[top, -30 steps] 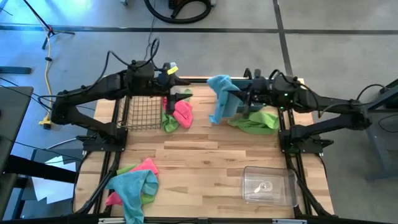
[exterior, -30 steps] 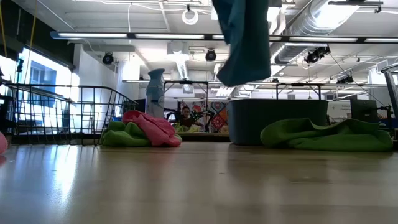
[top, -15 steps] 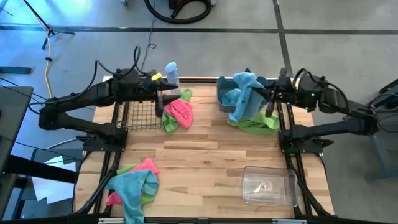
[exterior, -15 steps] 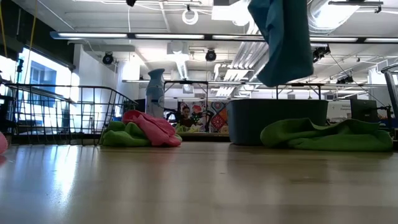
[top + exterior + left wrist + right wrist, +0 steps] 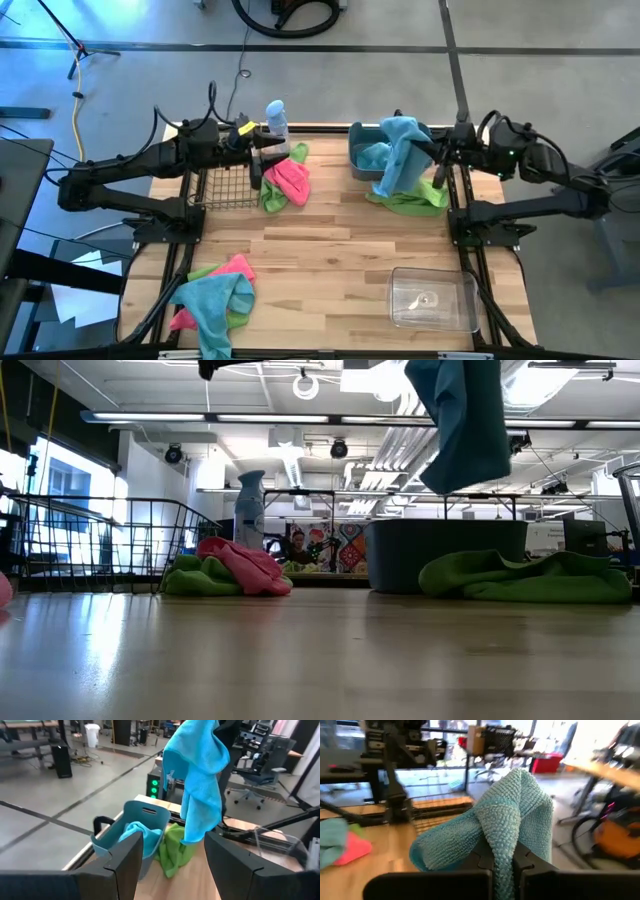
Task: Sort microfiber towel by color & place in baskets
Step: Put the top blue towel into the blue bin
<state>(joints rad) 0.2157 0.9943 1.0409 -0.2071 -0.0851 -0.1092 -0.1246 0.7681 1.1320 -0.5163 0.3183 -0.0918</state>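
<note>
My right gripper (image 5: 432, 152) is shut on a light teal microfiber towel (image 5: 400, 155), which hangs over the grey-blue tub (image 5: 358, 160). Another teal towel (image 5: 134, 831) lies inside that tub. A lime green towel (image 5: 415, 196) lies on the table against the tub's near right side. My left gripper (image 5: 262, 160) hovers open, next to a pink towel and a green towel (image 5: 285, 182). Those two lie heaped by the black wire-mesh basket (image 5: 225, 180). A mixed pile of pink, green and teal towels (image 5: 215, 295) sits at the near left corner. My right gripper pinches a bunched fold of the teal towel (image 5: 506, 827) between its two fingers, reaching in about level from the table's right side. The cloth drapes over the fingertips and hides them. The towel hangs slack below the gripper, with its lower end (image 5: 465, 455) lifted clear above the tub.
A white-and-blue spray bottle (image 5: 275, 118) stands at the far edge, between the wire basket and the tub. The clear plastic box (image 5: 432, 298) sits at the near right. Bare wooden tabletop (image 5: 330, 250) stretches across the middle. Frame rails run along both sides of the table.
My right gripper carried the teal towel toward the table's right, from beside the tub to above it, and is still moving; the towel still hangs clear. My left gripper drew back a little toward the left, away from the pink and green towels.
</note>
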